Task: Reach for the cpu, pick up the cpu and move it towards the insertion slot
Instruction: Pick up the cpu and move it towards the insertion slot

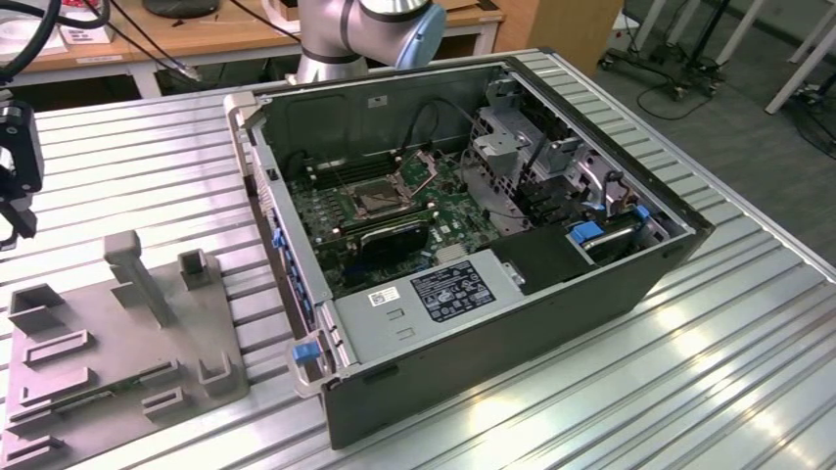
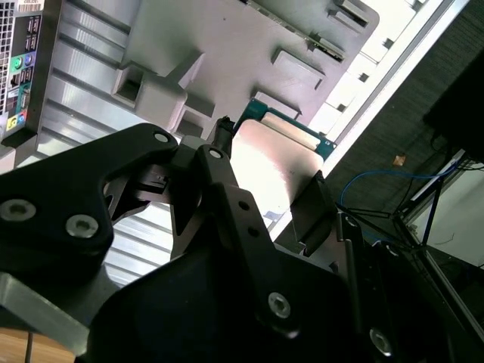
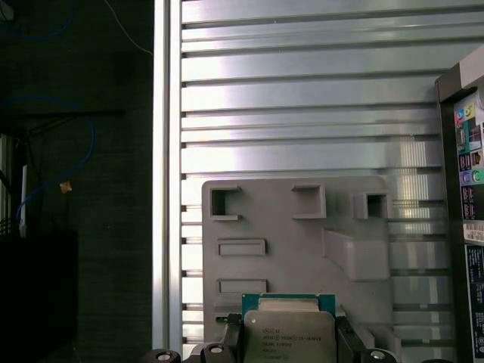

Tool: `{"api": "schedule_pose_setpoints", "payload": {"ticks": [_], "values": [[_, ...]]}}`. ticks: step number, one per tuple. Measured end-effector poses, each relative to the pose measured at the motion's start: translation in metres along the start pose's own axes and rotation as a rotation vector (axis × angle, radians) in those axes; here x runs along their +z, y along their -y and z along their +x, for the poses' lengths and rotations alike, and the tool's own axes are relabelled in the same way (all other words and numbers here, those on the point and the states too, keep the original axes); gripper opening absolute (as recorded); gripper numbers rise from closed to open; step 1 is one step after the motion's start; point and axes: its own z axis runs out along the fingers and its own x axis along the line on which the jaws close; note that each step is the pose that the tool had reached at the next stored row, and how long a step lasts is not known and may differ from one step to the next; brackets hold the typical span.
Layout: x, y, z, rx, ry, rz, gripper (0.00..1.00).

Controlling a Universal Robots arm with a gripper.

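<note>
Your pincer is pinching the cpu by two opposite sides, so the flat chip sits level and should not slip. It hangs above the grey tray on the surface, at the exterior view's left. The insertion slot is well apart, inside the open computer case, so I think the cpu is picked up but not near the slot yet.

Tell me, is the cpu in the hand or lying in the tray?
In the hand: both wrist views show the cpu clamped in it, clear of the grey tray.
</note>
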Motion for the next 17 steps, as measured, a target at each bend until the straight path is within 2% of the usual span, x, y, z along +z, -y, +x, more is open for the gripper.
{"api": "schedule_pose_setpoints", "payload": {"ticks": [17], "values": [[-0.0078, -0.0003, -0.0001, 0.000, 0.0000, 0.0014, 0.55]]}}
